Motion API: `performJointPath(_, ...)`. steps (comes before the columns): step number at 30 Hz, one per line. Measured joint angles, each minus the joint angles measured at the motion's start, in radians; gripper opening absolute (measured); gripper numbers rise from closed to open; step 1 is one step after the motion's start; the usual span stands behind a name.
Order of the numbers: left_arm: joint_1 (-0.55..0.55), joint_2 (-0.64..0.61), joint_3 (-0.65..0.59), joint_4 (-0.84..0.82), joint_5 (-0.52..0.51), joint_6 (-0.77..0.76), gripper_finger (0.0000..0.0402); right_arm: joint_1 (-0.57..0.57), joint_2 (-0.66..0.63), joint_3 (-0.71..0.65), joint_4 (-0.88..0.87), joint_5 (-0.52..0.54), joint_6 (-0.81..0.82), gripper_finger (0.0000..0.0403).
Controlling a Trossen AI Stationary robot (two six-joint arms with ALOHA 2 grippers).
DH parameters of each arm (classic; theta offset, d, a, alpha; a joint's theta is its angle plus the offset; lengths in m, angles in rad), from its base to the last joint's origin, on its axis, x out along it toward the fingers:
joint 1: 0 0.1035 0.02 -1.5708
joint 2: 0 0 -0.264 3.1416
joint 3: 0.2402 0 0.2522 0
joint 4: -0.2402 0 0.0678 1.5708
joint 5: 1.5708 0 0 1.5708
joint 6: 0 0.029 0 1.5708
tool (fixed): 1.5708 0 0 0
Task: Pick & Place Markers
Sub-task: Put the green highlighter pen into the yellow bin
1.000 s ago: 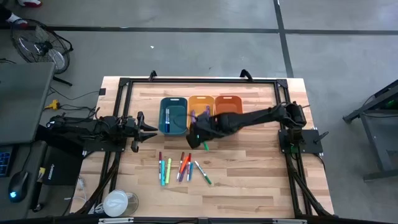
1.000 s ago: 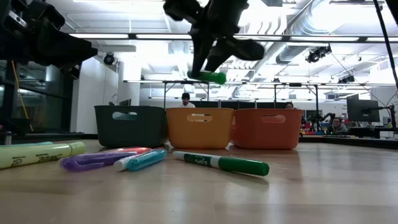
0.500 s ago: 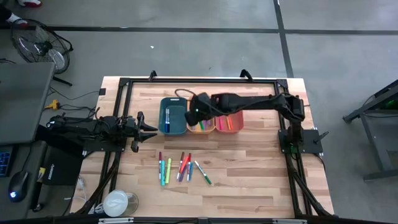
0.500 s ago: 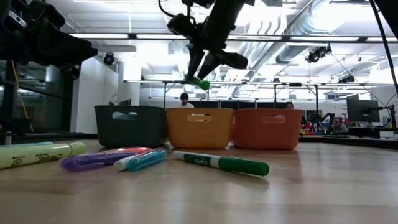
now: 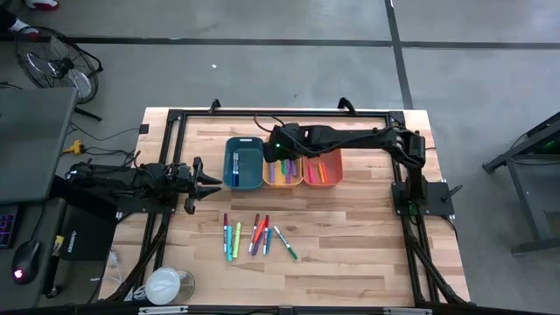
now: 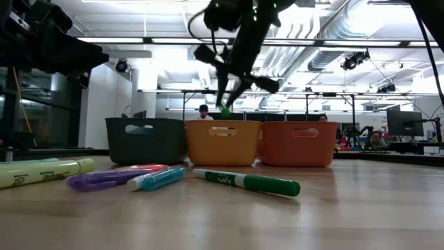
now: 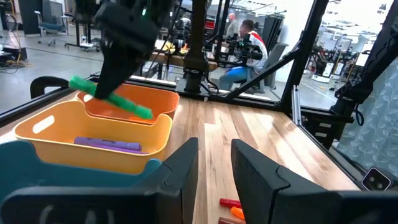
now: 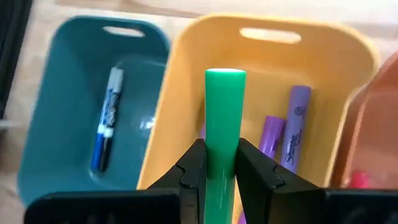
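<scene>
Right claw (image 8: 220, 171) clamped on thick green plastic marker (image 8: 224, 118), hanging over yellow-orange plastic bin (image 8: 186, 74). Left claw (image 7: 214, 168) parked part open, empty, at worktop's left edge. Progress: several markers binned; about seven loose markers (image 5: 256, 236) remain on wooden worktop (image 5: 350, 236). Purple marker (image 8: 295, 134) reads "Sharpie".

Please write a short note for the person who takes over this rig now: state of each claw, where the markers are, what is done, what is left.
Right claw: shut on the green marker, above the yellow-orange bin.
Left claw: waits at the table's left side, jaws apart, holding nothing.
Done: one blue and one black marker in the teal bin, purple ones in the yellow-orange bin, some in the orange bin.
Left: release the green marker; several markers lie on the table.
</scene>
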Motion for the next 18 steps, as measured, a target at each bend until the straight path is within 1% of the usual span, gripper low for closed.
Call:
performJointPath(3,0.000,0.000,0.000,0.000,0.000,0.000,0.0094,-0.003,0.000,-0.080,0.100,-0.033,0.074,0.0053)
performJointPath(7,0.000,0.000,0.000,0.000,0.000,0.000,0.0094,-0.002,0.000,-0.167,0.185,-0.065,0.138,0.0053)
performJointPath(13,0.000,0.000,0.000,0.000,0.000,0.000,0.0094,-0.003,0.000,-0.217,0.185,-0.077,0.155,0.0054)
performJointPath(18,0.000,0.000,0.000,0.000,0.000,0.000,0.0094,-0.001,0.000,-0.219,0.186,-0.080,0.155,0.0072)
